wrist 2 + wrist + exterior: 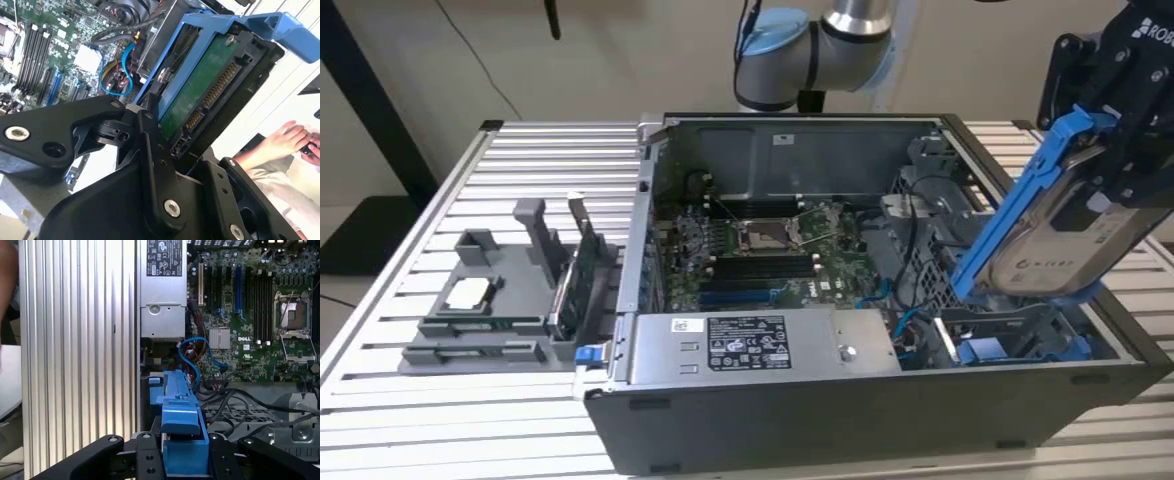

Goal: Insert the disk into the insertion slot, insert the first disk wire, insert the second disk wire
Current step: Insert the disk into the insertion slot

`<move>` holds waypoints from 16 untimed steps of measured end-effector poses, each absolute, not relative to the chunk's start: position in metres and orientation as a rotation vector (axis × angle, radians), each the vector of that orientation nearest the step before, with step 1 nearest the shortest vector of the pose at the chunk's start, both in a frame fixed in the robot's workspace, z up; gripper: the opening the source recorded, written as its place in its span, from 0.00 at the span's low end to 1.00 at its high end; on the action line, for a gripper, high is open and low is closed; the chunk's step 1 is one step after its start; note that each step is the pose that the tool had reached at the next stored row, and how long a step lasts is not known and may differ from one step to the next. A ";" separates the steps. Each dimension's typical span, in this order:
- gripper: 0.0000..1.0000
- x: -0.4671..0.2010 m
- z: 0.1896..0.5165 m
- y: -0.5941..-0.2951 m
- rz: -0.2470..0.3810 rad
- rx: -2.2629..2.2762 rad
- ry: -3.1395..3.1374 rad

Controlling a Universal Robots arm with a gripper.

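My gripper [1115, 150] is shut on the disk [1061, 235], a silver drive with a white label in a bright blue carrier. I hold it tilted steeply over the front corner of the open computer case, on the exterior view's right. Below its lower end lies the insertion slot [1003, 346], a dark bay with blue rails. The second wrist view shows the disk's green underside [205, 85] and connector between my black fingers [150, 145]. The carrier's blue edge [180, 425] shows in the first wrist view. A thin blue wire [903, 322] curls beside the slot.
The case holds a motherboard [761, 250] and a grey power supply [747, 345] along its front. A grey parts tray [494, 300] with a green card [587, 262] sits on the ribbed table at the exterior view's left. A person's hand [290, 140] is nearby.
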State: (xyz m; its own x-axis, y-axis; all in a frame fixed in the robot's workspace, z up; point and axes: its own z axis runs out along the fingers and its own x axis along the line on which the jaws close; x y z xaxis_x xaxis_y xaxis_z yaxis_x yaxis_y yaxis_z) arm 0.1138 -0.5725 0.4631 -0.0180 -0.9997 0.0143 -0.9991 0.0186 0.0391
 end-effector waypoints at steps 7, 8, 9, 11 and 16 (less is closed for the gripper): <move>0.33 0.115 0.461 -0.573 -0.027 2.174 -2.215; 0.33 0.115 0.461 -0.573 -0.027 2.174 -2.215; 0.33 0.115 0.461 -0.573 -0.027 2.174 -2.215; 0.33 0.115 0.460 -0.573 -0.027 2.174 -2.215; 0.33 0.115 0.458 -0.572 -0.027 2.174 -2.215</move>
